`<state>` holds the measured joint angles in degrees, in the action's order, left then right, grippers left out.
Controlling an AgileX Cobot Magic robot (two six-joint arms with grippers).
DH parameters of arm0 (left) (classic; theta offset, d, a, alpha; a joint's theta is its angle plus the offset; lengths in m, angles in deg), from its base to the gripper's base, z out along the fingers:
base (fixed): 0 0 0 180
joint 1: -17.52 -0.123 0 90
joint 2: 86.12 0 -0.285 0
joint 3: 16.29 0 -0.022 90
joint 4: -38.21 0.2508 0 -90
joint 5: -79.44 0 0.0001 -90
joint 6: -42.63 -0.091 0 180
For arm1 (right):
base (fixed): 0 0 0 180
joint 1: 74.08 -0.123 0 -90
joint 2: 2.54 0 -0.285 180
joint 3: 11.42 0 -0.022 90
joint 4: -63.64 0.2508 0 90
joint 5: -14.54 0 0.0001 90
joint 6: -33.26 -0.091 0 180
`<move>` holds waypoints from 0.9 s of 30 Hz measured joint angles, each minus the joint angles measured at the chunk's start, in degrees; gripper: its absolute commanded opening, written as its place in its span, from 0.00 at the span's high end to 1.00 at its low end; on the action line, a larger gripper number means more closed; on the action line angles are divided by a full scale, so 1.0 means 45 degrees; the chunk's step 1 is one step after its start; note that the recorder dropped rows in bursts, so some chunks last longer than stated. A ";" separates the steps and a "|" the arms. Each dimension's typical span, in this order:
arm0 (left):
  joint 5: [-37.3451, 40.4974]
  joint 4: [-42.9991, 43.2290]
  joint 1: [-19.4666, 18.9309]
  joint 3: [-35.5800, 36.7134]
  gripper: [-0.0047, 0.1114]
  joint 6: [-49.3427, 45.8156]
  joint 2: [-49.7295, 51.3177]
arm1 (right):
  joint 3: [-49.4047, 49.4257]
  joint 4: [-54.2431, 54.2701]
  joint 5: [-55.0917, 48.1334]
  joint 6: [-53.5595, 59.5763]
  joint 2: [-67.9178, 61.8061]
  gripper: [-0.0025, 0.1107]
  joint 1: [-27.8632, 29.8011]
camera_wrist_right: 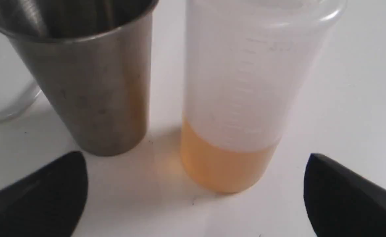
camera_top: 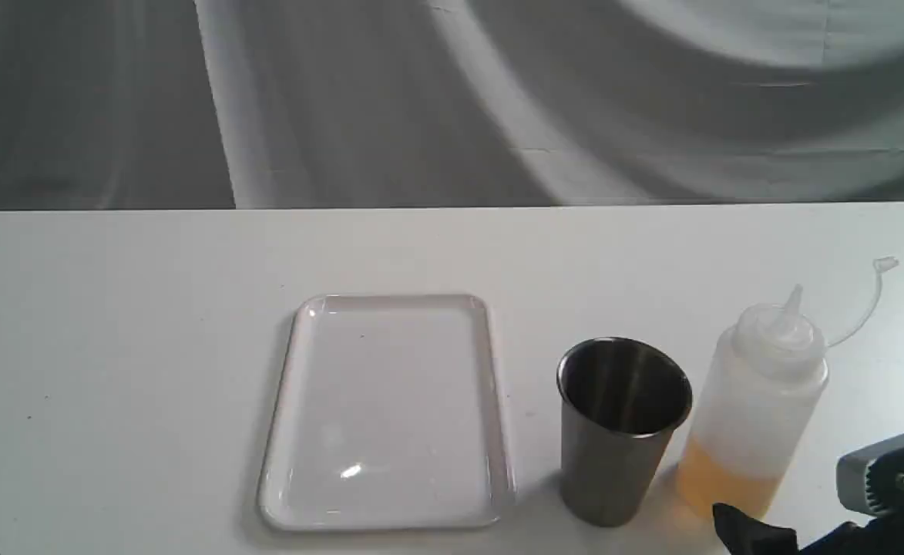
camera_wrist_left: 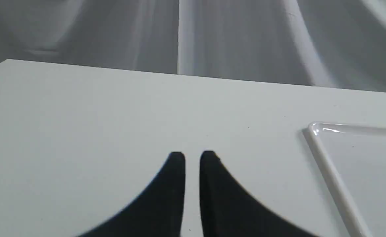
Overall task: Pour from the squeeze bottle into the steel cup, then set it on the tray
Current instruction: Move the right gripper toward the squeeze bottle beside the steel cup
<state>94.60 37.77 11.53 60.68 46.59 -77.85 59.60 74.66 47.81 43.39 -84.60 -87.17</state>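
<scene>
**Squeeze bottle (camera_top: pixel 756 408) upright, straight ahead of the right gripper (camera_wrist_right: pixel 196 158)**

Exterior view: the bottle is stood near the table's (camera_top: pixel 112 308) right edge, just beside the steel cup (camera_top: pixel 621 432). Left wrist view: the left gripper (camera_wrist_left: pixel 193 154) is seen almost closed and empty, near the tray's (camera_wrist_left: pixel 327 164) corner. Right wrist view: the fingers (camera_wrist_right: pixel 41 197) are spread wide either side of the bottle's base, without contact.

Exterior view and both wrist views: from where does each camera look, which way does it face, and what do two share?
Right wrist: low, close before steel cup and squeeze bottle; open right gripper.
Left wrist: low over the table, facing the grey curtain; left gripper, tray corner.
Exterior: raised, opposite the curtain, looking across the table; tray, cup, bottle, right gripper bottom right.
Shared: exterior and right wrist both show cup and bottle.
</scene>
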 measured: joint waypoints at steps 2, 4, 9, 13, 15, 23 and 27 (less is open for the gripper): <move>0.0000 0.0000 0.0000 0.0000 0.89 0.0000 0.0000 | 0.0000 -0.0034 0.0082 -0.0018 0.0000 0.20 0.0000; 0.0000 0.0000 0.0000 0.0000 0.89 0.0000 0.0000 | 0.0000 -0.0053 0.0239 -0.0048 0.0000 0.20 0.0000; 0.0000 0.0000 0.0000 0.0000 0.89 0.0000 0.0000 | 0.0000 -0.0053 0.0548 -0.0108 0.0000 0.20 0.0000; 0.0000 0.0000 0.0000 0.0000 0.89 0.0000 0.0000 | 0.0000 0.0076 0.0628 -0.0237 0.0000 0.20 0.0000; 0.0000 0.0000 0.0000 0.0000 0.89 0.0000 0.0000 | 0.0000 0.0291 0.0628 -0.0269 0.0000 0.20 0.0000; 0.0000 0.0000 0.0000 0.0000 0.89 0.0000 0.0000 | 0.0000 0.1134 0.1011 -0.0296 0.0000 0.20 0.0000; 0.0000 0.0000 0.0000 0.0000 0.89 0.0000 0.0000 | 0.0000 0.1153 0.1232 -0.0296 -0.0298 0.20 0.0000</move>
<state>94.60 37.77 11.53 60.68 46.59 -77.85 59.60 79.85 53.36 42.06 -85.94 -87.17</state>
